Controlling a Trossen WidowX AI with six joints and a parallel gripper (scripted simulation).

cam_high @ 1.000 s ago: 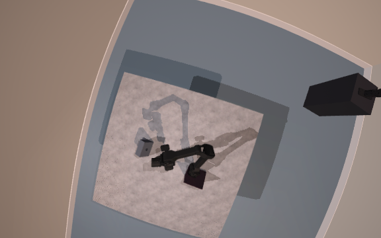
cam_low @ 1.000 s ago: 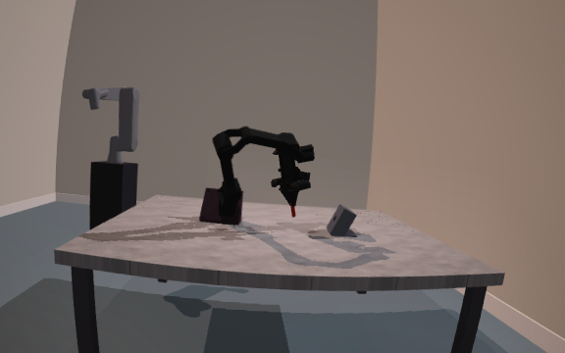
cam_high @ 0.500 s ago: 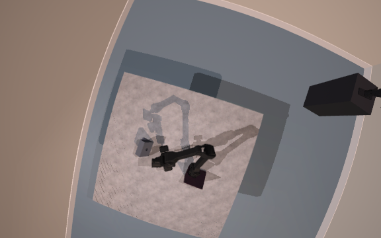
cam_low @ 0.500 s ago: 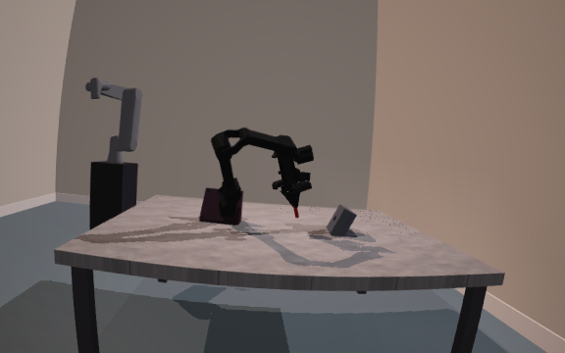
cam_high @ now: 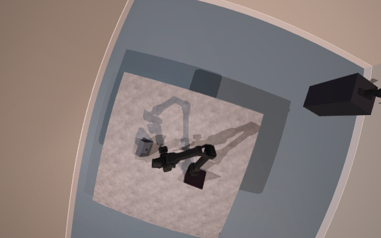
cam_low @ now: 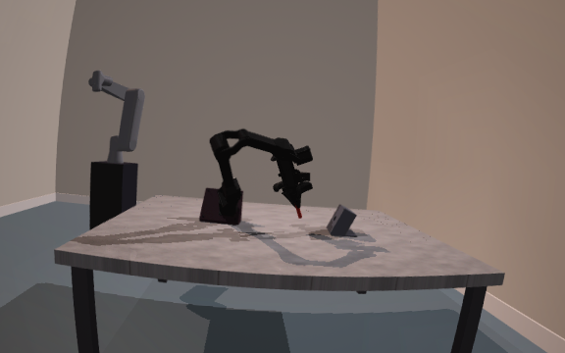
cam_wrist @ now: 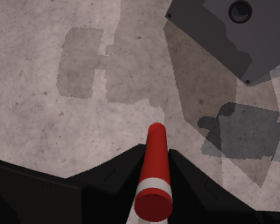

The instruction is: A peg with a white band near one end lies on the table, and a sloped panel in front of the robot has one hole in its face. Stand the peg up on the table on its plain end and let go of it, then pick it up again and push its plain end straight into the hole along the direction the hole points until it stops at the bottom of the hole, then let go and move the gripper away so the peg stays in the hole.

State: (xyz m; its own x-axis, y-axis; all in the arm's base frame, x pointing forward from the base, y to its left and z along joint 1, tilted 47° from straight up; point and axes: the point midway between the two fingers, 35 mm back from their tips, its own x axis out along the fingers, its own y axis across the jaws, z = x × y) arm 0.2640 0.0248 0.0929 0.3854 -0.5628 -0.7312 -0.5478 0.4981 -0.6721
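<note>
A red peg (cam_low: 299, 213) (cam_wrist: 156, 157) is held between the fingertips of my gripper (cam_low: 298, 206) (cam_wrist: 156, 154), which is shut on it. The peg's white-banded end is nearest the wrist camera and its plain end points down and away, slightly tilted in the exterior view. The peg is above the table. The grey sloped panel (cam_high: 143, 147) (cam_low: 342, 221) (cam_wrist: 211, 37) stands a short way from the peg, at the upper right in the wrist view. Its dark round hole (cam_wrist: 240, 11) shows in its face. In the top view the arm hides the peg.
The table (cam_high: 137, 198) (cam_low: 175, 260) (cam_wrist: 26, 120) carries the arm's dark base (cam_high: 195, 178) (cam_low: 209, 208) and the panel. Shadows of the arm fall across it. A second arm on a black pedestal (cam_high: 333, 96) (cam_low: 107, 191) stands off the table.
</note>
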